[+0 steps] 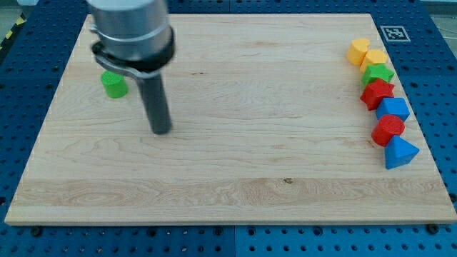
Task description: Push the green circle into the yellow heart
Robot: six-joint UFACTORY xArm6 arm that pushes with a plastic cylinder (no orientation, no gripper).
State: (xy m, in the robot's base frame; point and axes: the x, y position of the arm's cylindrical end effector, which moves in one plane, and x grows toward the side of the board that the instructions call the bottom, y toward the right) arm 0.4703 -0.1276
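The green circle [113,83] lies near the view's upper left of the wooden board [235,193]. My tip [161,131] rests on the board, below and to the right of the green circle, a short gap apart from it. The yellow heart [374,58] lies at the view's far right, in a column of blocks, just above an orange block [358,50]. It touches its neighbours.
Down the right edge below the yellow heart lie a green star [378,74], a red star [376,93], a blue block [393,109], a red block [388,130] and a blue triangle [400,152]. A marker tag [392,33] sits off the board's upper right corner.
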